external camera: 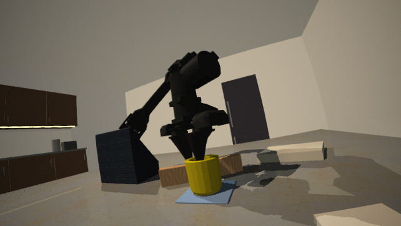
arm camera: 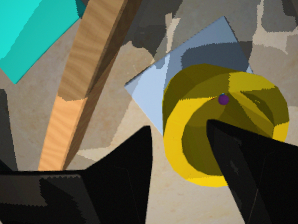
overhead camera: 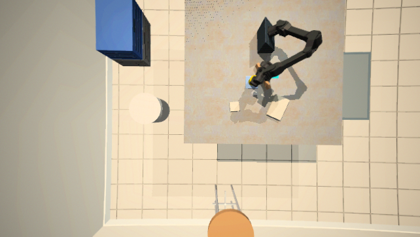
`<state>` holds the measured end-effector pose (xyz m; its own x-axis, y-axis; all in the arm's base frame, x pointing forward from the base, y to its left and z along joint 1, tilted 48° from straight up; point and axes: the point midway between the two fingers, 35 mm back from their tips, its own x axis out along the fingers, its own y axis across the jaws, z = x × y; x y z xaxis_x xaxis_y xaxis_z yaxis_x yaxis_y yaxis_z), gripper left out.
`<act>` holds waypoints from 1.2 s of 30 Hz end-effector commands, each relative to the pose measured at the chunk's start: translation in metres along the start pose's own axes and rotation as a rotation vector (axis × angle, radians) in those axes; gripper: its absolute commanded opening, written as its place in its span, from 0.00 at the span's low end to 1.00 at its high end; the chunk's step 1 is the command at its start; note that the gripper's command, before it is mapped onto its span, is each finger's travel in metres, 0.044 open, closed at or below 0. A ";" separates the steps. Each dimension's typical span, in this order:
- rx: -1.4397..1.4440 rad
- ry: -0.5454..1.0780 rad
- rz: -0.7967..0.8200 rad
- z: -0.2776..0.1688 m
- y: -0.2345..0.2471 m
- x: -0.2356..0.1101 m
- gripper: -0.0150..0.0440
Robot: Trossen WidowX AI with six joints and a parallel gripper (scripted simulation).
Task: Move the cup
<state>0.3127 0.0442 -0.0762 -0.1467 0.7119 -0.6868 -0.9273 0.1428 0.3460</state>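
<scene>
A yellow cup (overhead camera: pixel 249 80) (external camera: pixel 204 178) (arm camera: pixel 174 141) stands upright on a light blue pad (overhead camera: pixel 247 78) (external camera: pixel 220 195) (arm camera: pixel 149 88). A purple marble (arm camera: pixel 224 99) shows inside it. My gripper (overhead camera: pixel 254 80) (external camera: pixel 195 155) (arm camera: pixel 178 129) is open and reaches down at the cup's rim; one finger is outside the wall and the other over the cup's inside. The fingers do not clamp the wall. A cyan pad (arm camera: pixel 29 10) (overhead camera: pixel 277 77) lies beyond a wooden bar (external camera: pixel 170 178) (arm camera: pixel 80 76) that separates the two pads.
The arm's black base box (overhead camera: pixel 265 39) (external camera: pixel 122 156) stands behind the cup. Beige blocks (overhead camera: pixel 234 106) (overhead camera: pixel 278 109) (external camera: pixel 297 150) lie on the table near the pads. A blue cabinet (overhead camera: pixel 118 26) and a white round stool (overhead camera: pixel 144 108) stand on the floor, off the table.
</scene>
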 end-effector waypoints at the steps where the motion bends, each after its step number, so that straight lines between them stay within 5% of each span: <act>1: 0.015 -0.006 0.010 -0.002 0.003 0.010 0.54; 19: 0.014 -0.008 0.012 -0.001 0.005 0.025 0.54; 36: 0.004 -0.003 0.007 0.000 0.003 0.023 0.34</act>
<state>0.3061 0.0610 -0.0908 -0.1526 0.7150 -0.6823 -0.9246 0.1404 0.3540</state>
